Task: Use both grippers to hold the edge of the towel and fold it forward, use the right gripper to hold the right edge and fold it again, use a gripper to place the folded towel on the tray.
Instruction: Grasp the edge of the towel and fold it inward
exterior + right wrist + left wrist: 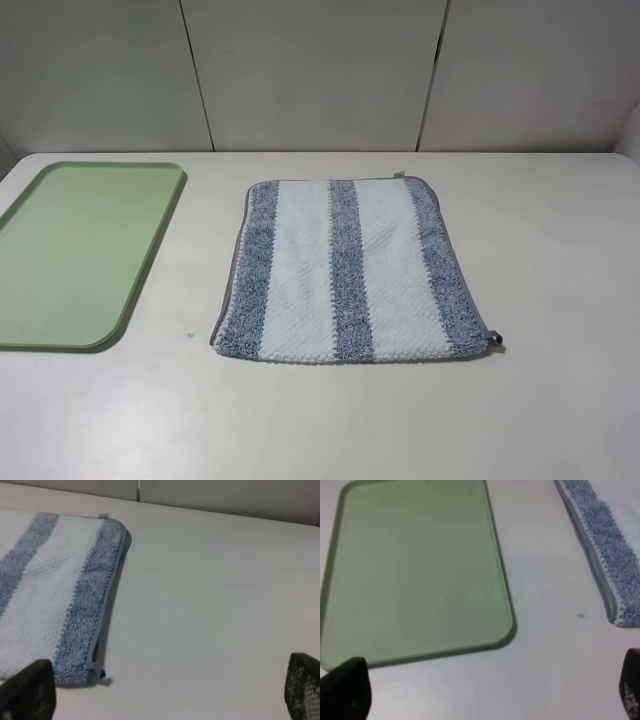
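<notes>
Striped towel [350, 270] lies flat on the desk [560, 400], green tray [85, 250] well apart to its left.
Its loop [494, 340] pokes out at the near right corner. The left claw [487, 695] hangs by the tray, the right claw [165, 692] by the towel's right hem [107, 610], both released wide, gripping nothing.

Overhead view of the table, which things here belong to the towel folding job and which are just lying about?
Part of the job:
towel, spread flat
green tray, to its left
left gripper and right gripper, both open, holding nothing

Just there:
tiny green speck on the table, between tray and towel
wall panels behind
</notes>
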